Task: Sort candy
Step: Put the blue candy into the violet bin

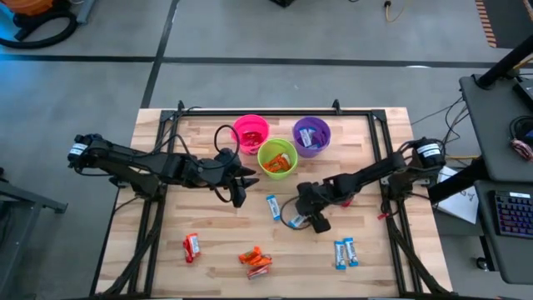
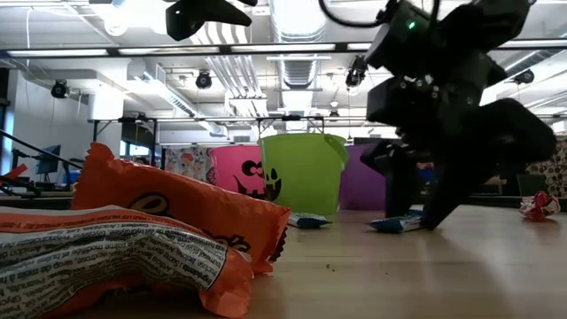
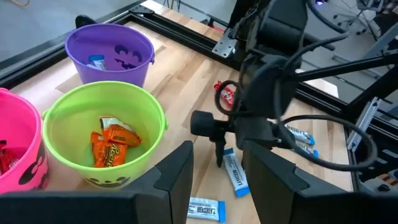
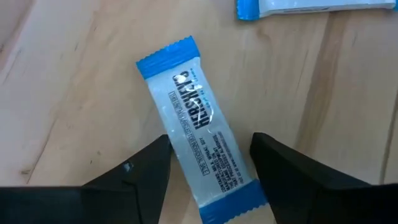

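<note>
My right gripper [image 4: 210,140] is open and low over the table, pointing down. Its fingers stand on either side of a blue-and-white candy [image 4: 198,127] lying flat on the wood, near the table's middle [image 1: 296,221]. My left gripper [image 1: 240,190] is open and hovers to the left of the green cup [image 1: 277,157], touching nothing. A second blue-and-white candy [image 3: 205,208] lies on the table below it. Orange candies [image 3: 109,146] lie inside the green cup.
A pink cup [image 1: 251,132] and a purple cup [image 1: 311,135] flank the green one at the far side. Loose on the table are a blue-and-white pair [image 1: 346,252], orange candies [image 1: 254,260] and red candies [image 1: 191,247], [image 3: 227,93]. A dark frame [image 1: 379,133] borders the table.
</note>
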{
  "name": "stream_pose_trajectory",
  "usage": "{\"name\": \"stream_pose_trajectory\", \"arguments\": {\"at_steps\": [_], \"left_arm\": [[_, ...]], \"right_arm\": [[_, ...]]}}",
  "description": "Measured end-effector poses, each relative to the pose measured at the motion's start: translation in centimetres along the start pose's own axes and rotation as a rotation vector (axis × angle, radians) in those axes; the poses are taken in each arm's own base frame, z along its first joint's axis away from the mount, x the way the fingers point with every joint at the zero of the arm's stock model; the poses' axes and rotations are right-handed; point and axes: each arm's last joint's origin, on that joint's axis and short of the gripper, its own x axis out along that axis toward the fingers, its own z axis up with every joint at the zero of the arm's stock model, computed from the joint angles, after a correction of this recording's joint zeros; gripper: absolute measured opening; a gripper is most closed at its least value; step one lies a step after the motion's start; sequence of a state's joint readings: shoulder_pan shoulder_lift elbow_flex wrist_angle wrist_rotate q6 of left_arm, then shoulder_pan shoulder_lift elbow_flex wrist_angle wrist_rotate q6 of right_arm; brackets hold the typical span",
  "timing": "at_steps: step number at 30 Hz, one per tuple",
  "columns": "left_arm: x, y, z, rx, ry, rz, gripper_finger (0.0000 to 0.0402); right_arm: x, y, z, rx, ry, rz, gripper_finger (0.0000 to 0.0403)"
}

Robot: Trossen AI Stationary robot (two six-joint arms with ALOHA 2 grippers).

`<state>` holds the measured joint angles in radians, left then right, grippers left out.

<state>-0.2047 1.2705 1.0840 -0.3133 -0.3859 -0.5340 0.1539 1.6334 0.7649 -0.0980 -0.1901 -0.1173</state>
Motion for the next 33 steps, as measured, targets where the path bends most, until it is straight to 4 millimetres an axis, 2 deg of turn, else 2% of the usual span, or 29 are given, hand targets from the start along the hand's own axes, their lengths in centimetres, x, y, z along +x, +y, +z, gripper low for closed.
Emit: {"name": "stream_pose_trajectory", "arguments": {"at_steps": [4, 11, 14, 21, 25, 29, 33], "left_arm": [[0.0, 0.0, 0.0, -0.007, 0.0, 0.0, 0.0125], [0.0, 0.0, 0.0, -0.007, 0.0, 0.0, 0.0125], [0.0, 0.0, 0.0, -0.007, 0.0, 0.0, 0.0125], [0.0, 0.0, 0.0, -0.007, 0.0, 0.0, 0.0125], [0.0, 0.0, 0.0, -0.007, 0.0, 0.0, 0.0125], [0.0, 0.0, 0.0, -0.007, 0.0, 0.0, 0.0125], [0.0, 0.0, 0.0, -0.007, 0.0, 0.0, 0.0125]], "right_arm": [[0.5, -0.6, -0.3, 0.012, 0.007, 0.03, 0.0179], [0.6, -0.9, -0.2, -0.013, -0.013, 0.079, 0.0051], [0.6, -0.9, -0.3, -0.007, -0.012, 0.079, 0.0017], [0.5, -0.9, -0.3, 0.009, -0.01, 0.072, 0.0009], [-0.3, -0.8, 0.0, 0.017, -0.025, 0.058, 0.0009], [-2.2, -0.7, 0.3, 0.046, -0.032, -0.018, 0.0008], [-5.4, -0.5, 0.9, 0.095, -0.088, -0.127, 0.0008]]}}
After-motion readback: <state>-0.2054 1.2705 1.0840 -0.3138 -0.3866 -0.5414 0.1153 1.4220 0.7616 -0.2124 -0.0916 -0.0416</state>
